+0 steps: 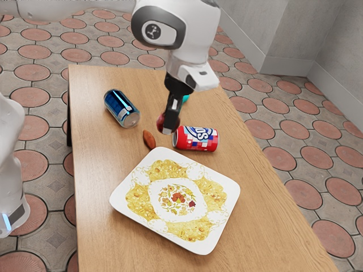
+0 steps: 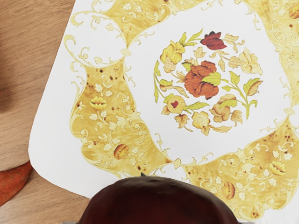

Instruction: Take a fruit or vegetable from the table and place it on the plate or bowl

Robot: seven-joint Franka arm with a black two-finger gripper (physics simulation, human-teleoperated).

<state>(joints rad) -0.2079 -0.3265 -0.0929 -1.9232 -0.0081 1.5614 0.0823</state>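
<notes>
My gripper [image 1: 166, 126] hangs above the table just beyond the plate's far edge, shut on a small dark red fruit [image 1: 161, 120]. The same fruit shows as a dark red round mass [image 2: 156, 201] directly under my hand in the wrist view. The square white plate [image 1: 127, 198] with yellow ornament and a floral centre lies on the near half of the wooden table, and its patterned face [image 2: 60, 140] spreads out below the held fruit. A small orange-brown vegetable [image 1: 149, 138] lies on the table by the plate's far corner, and its end [image 2: 11, 182] shows beside the plate's rim.
A blue can [image 1: 121, 107] lies on its side at the back of the table toward the exterior view's left. A red soda can [image 1: 195, 138] lies just beyond the plate, close to the gripper. The table's edges drop to a tiled floor.
</notes>
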